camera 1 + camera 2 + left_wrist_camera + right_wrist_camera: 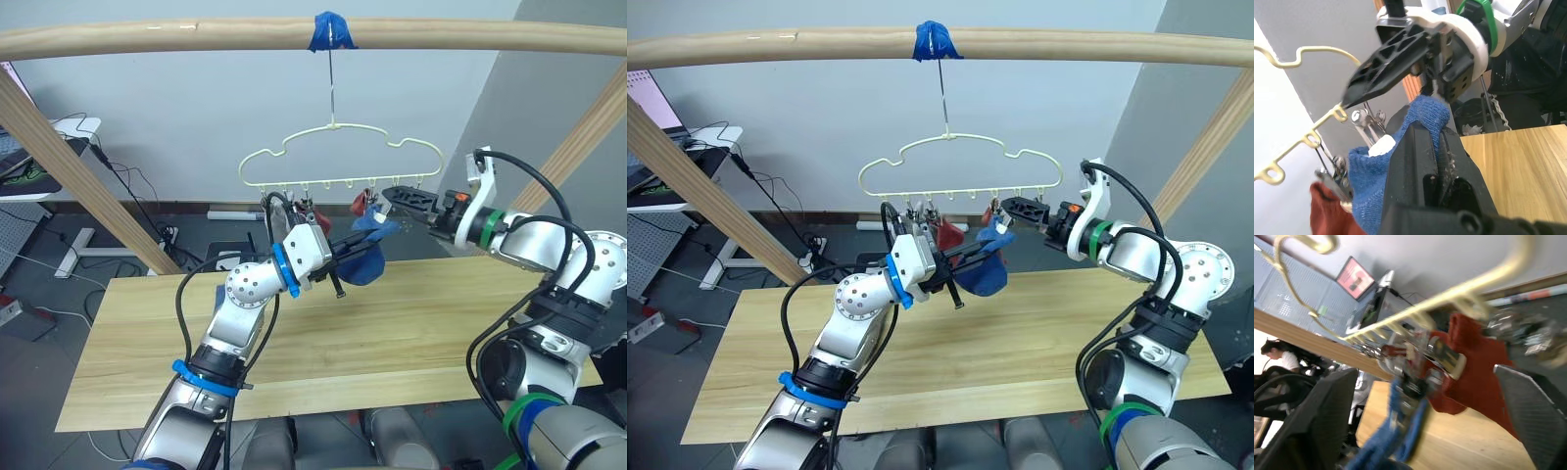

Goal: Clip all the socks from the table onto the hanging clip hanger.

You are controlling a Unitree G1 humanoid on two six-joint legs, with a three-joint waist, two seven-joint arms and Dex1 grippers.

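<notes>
Below both end effectors, well clear of them: bare tabletop (411, 323) of light wood planks. Above and just beyond the end effectors: pale-yellow clip hanger (338, 157) hung by its hook from a wooden pole (196, 37) at a blue tape wrap (330, 31). Pinched in the closed left end effector (345, 253): blue sock (367, 257), raised to the row of metal clips (1367, 128). Beside it, on the left end effector's far side: rust-red sock (946, 233) hanging from a clip. Facing from the other side, fingers spread wide and holding nothing: right end effector (397, 196), level with the clips.
</notes>
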